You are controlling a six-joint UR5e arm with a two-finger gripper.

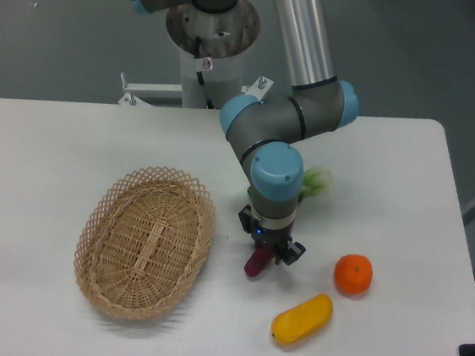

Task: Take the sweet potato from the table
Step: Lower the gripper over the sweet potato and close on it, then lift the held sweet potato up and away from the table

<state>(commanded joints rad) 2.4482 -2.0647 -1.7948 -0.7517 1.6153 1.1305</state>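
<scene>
Gripper (268, 251) low over the white table (53, 150), jaws straddling the upper end of the purple sweet potato (254, 266); partly closed. Wicker basket (145, 241) at 9 o'clock from the gripper, round orange (353, 273) at 3 o'clock, yellow fruit (302, 319) at 5 o'clock. Green vegetable (315, 182) partly hidden behind the arm at 1 o'clock.
</scene>
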